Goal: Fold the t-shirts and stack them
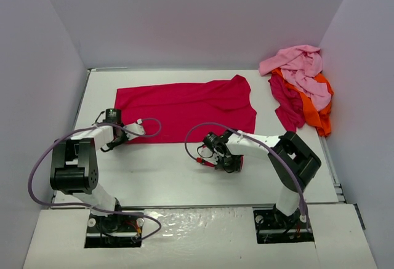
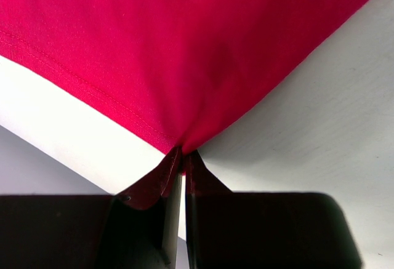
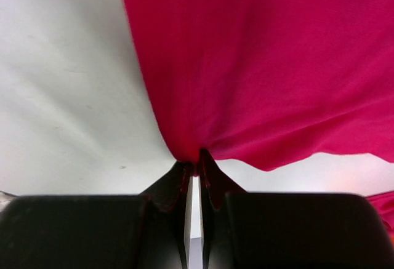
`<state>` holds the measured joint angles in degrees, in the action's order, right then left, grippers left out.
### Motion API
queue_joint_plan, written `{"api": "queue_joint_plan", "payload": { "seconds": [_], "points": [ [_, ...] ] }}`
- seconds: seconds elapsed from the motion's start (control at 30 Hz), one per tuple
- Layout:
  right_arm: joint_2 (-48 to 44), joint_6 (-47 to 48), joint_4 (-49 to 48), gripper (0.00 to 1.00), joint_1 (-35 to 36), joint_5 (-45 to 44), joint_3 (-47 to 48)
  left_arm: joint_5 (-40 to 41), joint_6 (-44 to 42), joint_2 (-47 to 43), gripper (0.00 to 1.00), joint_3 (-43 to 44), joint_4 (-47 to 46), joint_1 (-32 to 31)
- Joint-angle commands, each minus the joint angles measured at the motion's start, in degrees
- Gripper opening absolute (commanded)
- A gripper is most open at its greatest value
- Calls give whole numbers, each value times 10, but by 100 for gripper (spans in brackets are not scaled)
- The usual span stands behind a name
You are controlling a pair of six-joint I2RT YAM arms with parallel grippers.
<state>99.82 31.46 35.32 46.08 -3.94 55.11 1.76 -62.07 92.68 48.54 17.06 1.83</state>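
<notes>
Top external: crimson-red t-shirt (image 1: 184, 106) is spread out on the counter (image 1: 184, 180), from left of centre to centre, long side running left-right. It is mostly flat with a few wrinkles. One part sticks out toward the back wall at its far right end. The other three sit in a crumpled heap in the far right corner, well apart from the red one. The light pink t-shirt (image 1: 301, 66) is on top, the orange t-shirt (image 1: 319, 114) under it on the right side, and the dark magenta t-shirt (image 1: 284, 101) on the heap's left side.

Left wrist: left hand (image 2: 183, 156) has its fingers nearly together, only a thin slit between them, with a corner of the red shirt pinched at the tips. Hem stitching runs up-left from the pinch. Cloth fans out from the grip, with white counter on both sides.

Right wrist: right hand (image 3: 196, 160) is also closed to a thin gap, with cloth bunched and clamped at the tips. The shirt edge runs up from the pinch with bare counter left of it, and there is a wavy edge to the right.

Top view puts the left hand at the shirt's near-left corner and the right hand by the near edge. Both arms are low over the counter. Purple cables (image 1: 37, 176) loop off each arm. Can't tell whether the gripped cloth is lifted off the counter.
</notes>
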Motion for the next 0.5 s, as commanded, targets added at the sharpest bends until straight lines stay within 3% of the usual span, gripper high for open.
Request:
{"api": "queue_joint_plan", "payload": {
  "seconds": [0.0,0.27,0.47],
  "points": [
    [-27,7,-74,0,-31,-45,-14,-29,35,-33,0,4,25,2],
    [-228,39,-43,0,-57,-25,46,-70,46,-164,0,-15,86,3],
    [-295,41,-11,0,-93,26,76,-87,45,-260,0,-33,140,3]
  ]
}}
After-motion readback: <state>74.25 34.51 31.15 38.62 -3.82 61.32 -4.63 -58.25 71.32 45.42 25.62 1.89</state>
